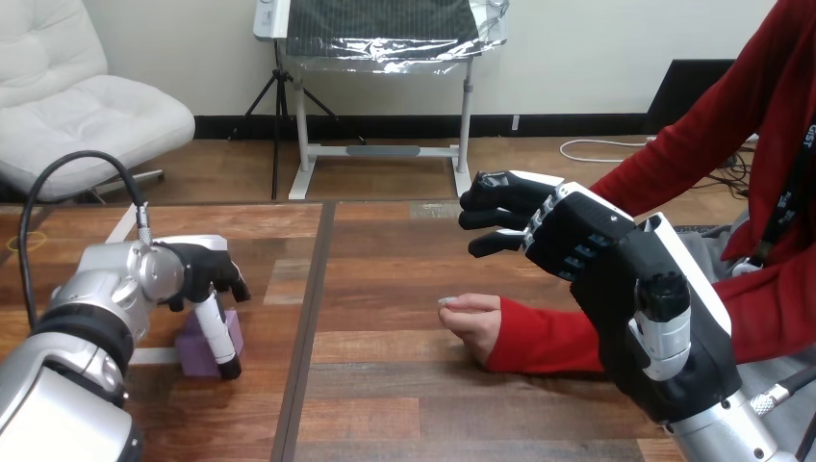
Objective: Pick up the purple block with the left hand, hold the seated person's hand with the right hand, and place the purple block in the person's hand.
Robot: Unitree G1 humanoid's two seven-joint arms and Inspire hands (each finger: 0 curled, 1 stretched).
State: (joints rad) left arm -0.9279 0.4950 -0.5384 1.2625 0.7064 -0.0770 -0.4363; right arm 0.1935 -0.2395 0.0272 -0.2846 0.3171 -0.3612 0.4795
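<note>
The table (385, 404) carries everything, and its width is the first risk. The purple block (195, 354) sits far to the left and the person's hand (473, 322) rests near the middle, so the block has to be carried a good way once it is lifted.

The right robot hand (577, 231) hangs above the table, well clear of it. Its fingers are loosely bent and spread, and it holds nothing. It sits over the person's red sleeve (548, 342) rather than over their hand. If it came straight down from here it would likely land on the forearm or bunch the cloth, and too firm a squeeze there could hurt.

The person's hand lies on the wood, curled into a loose fist with no palm turned up. A block set down on it as it lies would probably roll off onto the table.

The left robot hand (207, 274) is low against the purple block and touching it. I cannot tell whether it has a true grip. The block appears to rest on the table. A shallow or one-sided hold could tip it over or let it slip on the lift, and a push instead of a pinch would slide it further left.
</note>
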